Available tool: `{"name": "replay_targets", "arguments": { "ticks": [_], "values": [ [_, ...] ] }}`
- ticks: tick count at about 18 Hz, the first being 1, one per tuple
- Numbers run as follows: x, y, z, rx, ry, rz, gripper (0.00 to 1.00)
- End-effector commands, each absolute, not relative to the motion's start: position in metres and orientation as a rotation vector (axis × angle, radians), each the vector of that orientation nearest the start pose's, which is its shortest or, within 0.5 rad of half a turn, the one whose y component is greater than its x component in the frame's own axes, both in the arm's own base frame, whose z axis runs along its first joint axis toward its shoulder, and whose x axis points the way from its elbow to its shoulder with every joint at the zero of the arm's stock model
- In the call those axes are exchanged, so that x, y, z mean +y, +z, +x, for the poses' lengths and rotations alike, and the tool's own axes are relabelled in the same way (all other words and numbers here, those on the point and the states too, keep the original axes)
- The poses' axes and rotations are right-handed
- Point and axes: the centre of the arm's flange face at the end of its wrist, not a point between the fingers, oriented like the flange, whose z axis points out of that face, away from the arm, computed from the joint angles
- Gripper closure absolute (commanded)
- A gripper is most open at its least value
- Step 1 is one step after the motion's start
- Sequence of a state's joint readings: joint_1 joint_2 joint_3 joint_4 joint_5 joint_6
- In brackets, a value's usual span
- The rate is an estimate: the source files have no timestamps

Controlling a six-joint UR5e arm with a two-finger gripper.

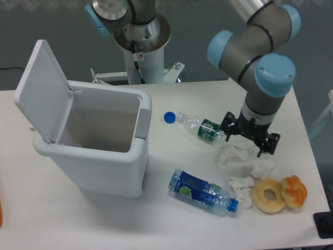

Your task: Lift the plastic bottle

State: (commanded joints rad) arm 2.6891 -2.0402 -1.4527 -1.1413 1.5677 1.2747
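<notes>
We find the claw (251, 138) open and empty above crumpled tissue (235, 153); descending there risks seizing tissue or the smaller bottle (200, 126), not the plastic bottle (202, 190).

Two bottles (203, 191) (200, 126), one bin (130, 166), one doughnut, one pastry, one loose cap (169, 117)

We see a white bin (99, 146) on a white table (62, 224). Right of the bin lies the clear plastic bottle (203, 191) with its blue label, green-yellow mark and blue cap; above it lie a loose blue cap (169, 117) and a smaller clear bottle (200, 126) with a green label. Farther right of the bin are white crumpled tissues (237, 153), a tan ring (269, 196) and an orange-brown pastry (294, 191).
</notes>
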Motion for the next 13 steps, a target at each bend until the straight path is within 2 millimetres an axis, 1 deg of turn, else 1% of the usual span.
{"name": "replay_targets", "arguments": {
  "ticks": [6,7,9,10,13],
  "values": [
    [0.412,0.317,-0.541,0.241,0.113,-3.097,0.00],
    [0.414,0.315,-0.540,0.245,0.107,-3.096,0.00],
    [0.412,0.301,-0.542,0.222,0.076,-3.102,0.00],
    [0.411,0.301,-0.544,0.196,0.085,-3.099,0.00],
    [0.415,0.303,-0.545,0.021,0.119,-3.084,0.00]
  ]
}}
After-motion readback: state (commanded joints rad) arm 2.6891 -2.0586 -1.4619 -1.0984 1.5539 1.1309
